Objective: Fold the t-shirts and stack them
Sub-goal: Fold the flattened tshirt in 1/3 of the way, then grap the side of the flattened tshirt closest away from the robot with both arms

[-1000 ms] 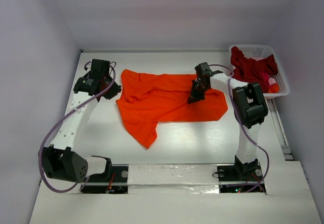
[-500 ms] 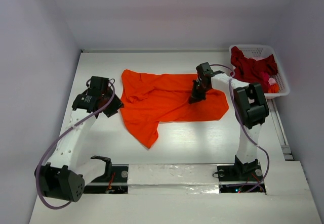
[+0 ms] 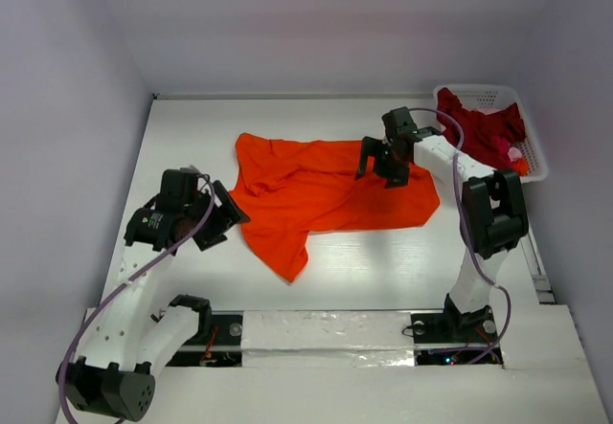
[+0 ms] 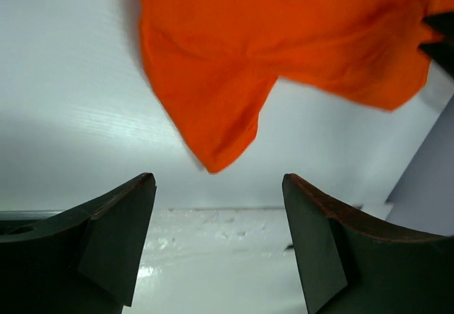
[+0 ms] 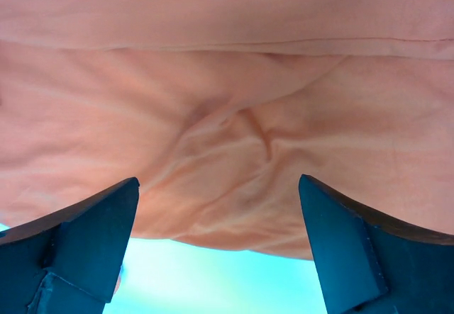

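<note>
**Orange tee** (image 3: 326,194): partly folded, layers overlapping. Spread at mid-bench, flat but rumpled, with creases running across from the far-left corner. Widest toward the left. One pointed flap trailing toward the near edge, left of centre. In the left wrist view, filling the upper frame, with the flap's tip reaching down toward the gap between the jaws. In the right wrist view, filling almost the whole frame, washed out to pale peach, with a puckered fold at centre.

**Crimson tee** (image 3: 476,127): unfolded and bunched in a heap inside the basket (image 3: 536,167). Draped over the basket's far-left rim. Apart from the orange tee.

**Right jaws:** spread wide and pointing down over the far-right part of the orange tee, close above the cloth. Nothing pinched between them. Contact with the cloth not discernible.

**Left jaws:** parted, with nothing between them. Set just off the orange tee's left edge, over white bench, aimed toward the pointed flap.

**Basket:** white, latticed, at the far-right corner of the bench. Small pink and orange scraps (image 3: 517,159) at its near end, kind not discernible.

**Bench** (image 3: 383,261): white, walled in pale lilac on three sides.

**Tape strip** (image 3: 326,328): silvery, along the near edge between the two arm bases.

**Cables** (image 3: 105,290): purple, looped along both arms.
</note>
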{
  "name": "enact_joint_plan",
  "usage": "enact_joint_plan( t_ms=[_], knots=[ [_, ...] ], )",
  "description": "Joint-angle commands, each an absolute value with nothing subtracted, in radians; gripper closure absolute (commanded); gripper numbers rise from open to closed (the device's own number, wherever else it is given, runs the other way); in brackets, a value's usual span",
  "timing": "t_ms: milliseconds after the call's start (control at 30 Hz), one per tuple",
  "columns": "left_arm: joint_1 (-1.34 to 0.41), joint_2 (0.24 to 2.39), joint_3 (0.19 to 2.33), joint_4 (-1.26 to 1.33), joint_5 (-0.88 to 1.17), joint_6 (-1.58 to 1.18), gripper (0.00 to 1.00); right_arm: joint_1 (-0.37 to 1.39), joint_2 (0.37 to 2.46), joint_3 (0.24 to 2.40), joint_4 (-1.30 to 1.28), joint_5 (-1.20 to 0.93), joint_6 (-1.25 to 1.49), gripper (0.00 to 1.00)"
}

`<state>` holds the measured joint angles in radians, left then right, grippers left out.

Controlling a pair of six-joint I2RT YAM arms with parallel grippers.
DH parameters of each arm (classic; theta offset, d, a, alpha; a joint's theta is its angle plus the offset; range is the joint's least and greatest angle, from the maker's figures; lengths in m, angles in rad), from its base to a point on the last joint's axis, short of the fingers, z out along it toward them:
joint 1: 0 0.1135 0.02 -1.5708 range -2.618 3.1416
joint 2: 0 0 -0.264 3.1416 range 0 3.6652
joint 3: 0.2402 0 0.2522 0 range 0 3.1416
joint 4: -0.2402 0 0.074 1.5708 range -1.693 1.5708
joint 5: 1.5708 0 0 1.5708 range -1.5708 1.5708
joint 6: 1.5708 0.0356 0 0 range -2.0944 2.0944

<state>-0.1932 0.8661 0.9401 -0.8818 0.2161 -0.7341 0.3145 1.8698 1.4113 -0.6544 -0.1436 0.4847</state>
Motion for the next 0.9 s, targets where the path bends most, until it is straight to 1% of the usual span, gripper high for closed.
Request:
enact_joint_plan(
  t_ms=[0, 100, 167, 267, 367, 433, 467, 533, 567, 633, 667, 700, 733, 767, 867],
  knots=[
    [-0.228, 0.859, 0.841, -0.887, 0.423, -0.689, 0.31, 0.311, 1.786, 1.462, -0.687, -0.169, 0.451, 0.0],
    [-0.3, 0.822, 0.801, -0.882, 0.462, -0.727, 0.3, 0.322, 1.728, 1.459, -0.707, -0.173, 0.449, 0.0],
    [-0.333, 0.783, 0.732, -0.861, 0.506, -0.764, 0.3, 0.322, 1.697, 1.447, -0.707, -0.201, 0.463, 0.0],
    [-0.405, 0.746, 0.611, -0.775, 0.578, -0.863, 0.35, 0.331, 1.64, 1.419, -0.696, -0.238, 0.485, 0.0],
    [-0.492, 0.755, 0.592, -0.744, 0.479, -0.923, 0.39, 0.341, 1.603, 1.405, -0.687, -0.253, 0.491, 0.0],
    [-0.562, 0.788, 0.58, -0.715, 0.439, -0.962, 0.44, 0.341, 1.597, 1.401, -0.692, -0.252, 0.488, 0.0],
    [-0.598, 0.837, 0.584, -0.706, 0.425, -0.974, 0.46, 0.341, 1.595, 1.397, -0.693, -0.25, 0.482, 0.0],
    [-0.679, 0.889, 0.63, -0.663, 0.373, -1.006, 0.46, 0.341, 1.591, 1.396, -0.696, -0.252, 0.477, 0.0],
    [-0.746, 0.957, 0.655, -0.657, 0.347, -1.025, 0.46, 0.341, 1.588, 1.39, -0.695, -0.253, 0.477, 0.0],
    [-0.797, 1.037, 0.727, -0.655, 0.258, -1.031, 0.45, 0.341, 1.583, 1.385, -0.689, -0.255, 0.479, 0.0],
    [-0.825, 1.122, 0.757, -0.67, 0.218, -1.023, 0.47, 0.341, 1.58, 1.384, -0.686, -0.259, 0.479, 0.0],
    [-0.825, 1.159, 0.785, -0.713, 0.181, -1.02, 0.49, 0.341, 1.58, 1.385, -0.687, -0.261, 0.479, 0.0],
    [-0.825, 1.186, 0.839, -0.733, 0.11, -1.022, 0.49, 0.341, 1.578, 1.385, -0.689, -0.261, 0.479, 0.0],
    [-0.825, 1.201, 0.856, -0.742, 0.08, -1.04, 0.49, 0.341, 1.578, 1.387, -0.692, -0.262, 0.474, 0.0],
    [-0.825, 1.19, 0.839, -0.721, 0.037, -1.074, 0.5, 0.341, 1.566, 1.394, -0.701, -0.25, 0.46, 0.0]
  ],
)
